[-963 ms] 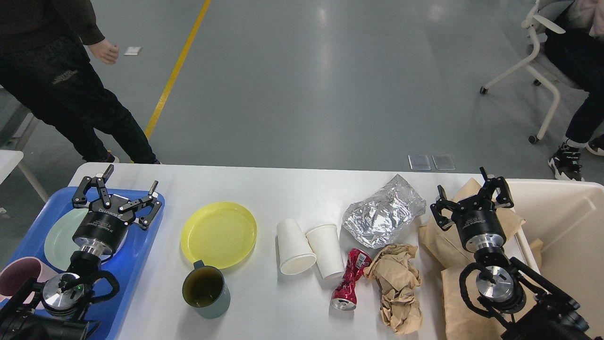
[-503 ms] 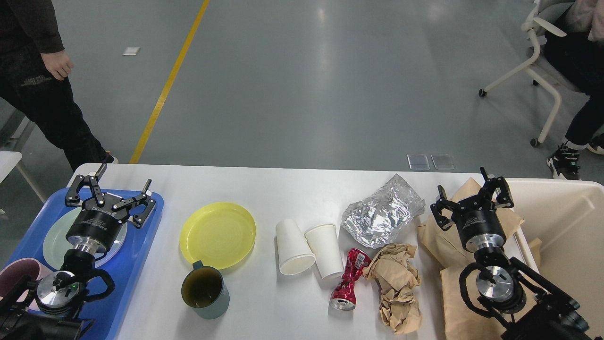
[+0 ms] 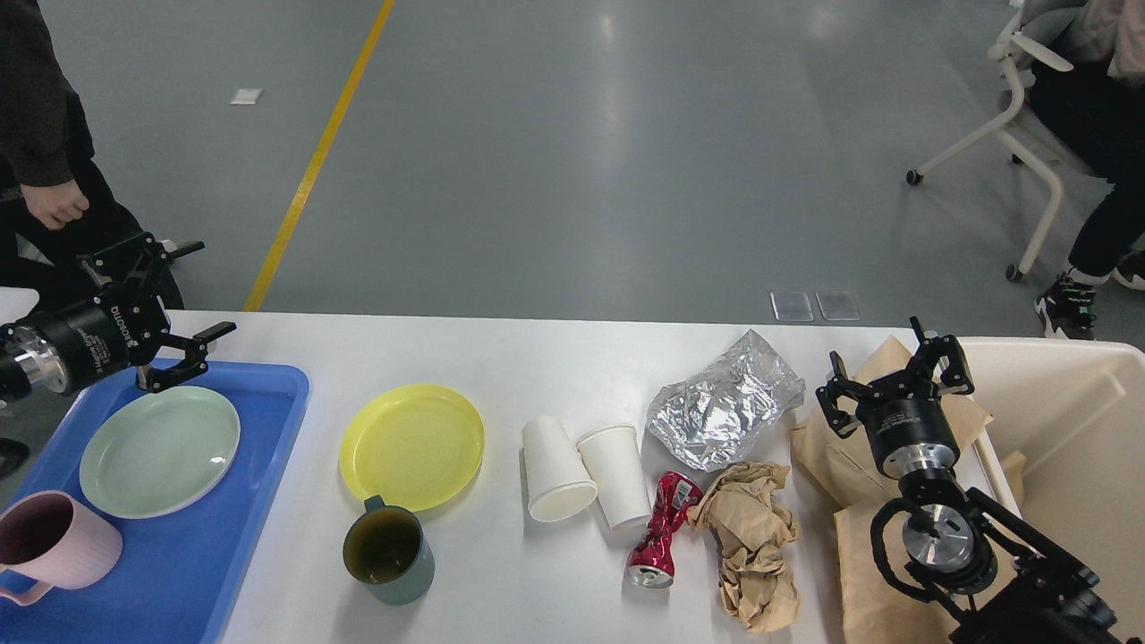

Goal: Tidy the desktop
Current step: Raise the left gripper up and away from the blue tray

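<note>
The white desktop [image 3: 537, 358] holds a yellow plate [image 3: 411, 445], a dark green mug [image 3: 388, 547], two white paper cups [image 3: 556, 467] lying on their sides, a crushed red can [image 3: 660, 530], crumpled foil [image 3: 723, 402] and crumpled brown paper [image 3: 751, 537]. My left gripper [image 3: 183, 300] is open and empty, raised over the table's far left corner above the blue tray [image 3: 224, 501]. My right gripper [image 3: 894, 371] is open and empty above flat brown paper [image 3: 832, 456] next to the cream bin [image 3: 1055, 429].
The blue tray holds a pale green plate [image 3: 159, 450] and a pink mug [image 3: 49, 544]. A person [image 3: 45, 179] stands at the far left beyond the table. A chair [image 3: 1020, 116] with a seated person is at the far right.
</note>
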Robot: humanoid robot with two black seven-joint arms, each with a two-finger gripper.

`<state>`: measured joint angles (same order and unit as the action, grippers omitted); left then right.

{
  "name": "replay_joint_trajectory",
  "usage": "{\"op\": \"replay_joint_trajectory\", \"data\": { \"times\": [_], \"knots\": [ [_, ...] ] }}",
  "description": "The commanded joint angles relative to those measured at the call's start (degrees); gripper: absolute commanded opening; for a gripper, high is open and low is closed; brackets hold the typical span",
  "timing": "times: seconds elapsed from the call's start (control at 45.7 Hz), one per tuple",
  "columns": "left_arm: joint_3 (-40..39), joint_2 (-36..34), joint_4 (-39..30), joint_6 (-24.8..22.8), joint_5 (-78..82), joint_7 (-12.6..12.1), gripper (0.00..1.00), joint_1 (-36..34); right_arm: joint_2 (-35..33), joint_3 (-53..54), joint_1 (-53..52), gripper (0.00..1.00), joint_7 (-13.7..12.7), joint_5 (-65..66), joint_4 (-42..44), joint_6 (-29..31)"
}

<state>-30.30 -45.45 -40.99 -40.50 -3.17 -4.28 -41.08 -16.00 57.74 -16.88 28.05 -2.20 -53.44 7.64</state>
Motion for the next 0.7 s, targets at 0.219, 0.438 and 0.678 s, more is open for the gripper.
{"op": "replay_joint_trajectory", "data": {
  "times": [0.219, 0.438, 0.678],
  "knots": [
    [65.6, 3.6, 0.5, -1.0, 0.3, 0.1, 0.97, -42.9, 0.0, 0.0, 0.0, 1.00, 0.1, 0.0, -0.1, 0.0],
    [92.2, 21.5, -3.6, -1.5, 0.1, -0.6, 0.97, -60.4, 0.0, 0.0, 0.1, 1.00, 0.0, 0.0, -0.1, 0.0],
    [101.6, 31.6, -28.9, -1.6, -1.1, -0.7, 0.96, -81.6, 0.0, 0.0, 0.1, 1.00, 0.1, 0.0, -0.1, 0.0]
  ]
}}
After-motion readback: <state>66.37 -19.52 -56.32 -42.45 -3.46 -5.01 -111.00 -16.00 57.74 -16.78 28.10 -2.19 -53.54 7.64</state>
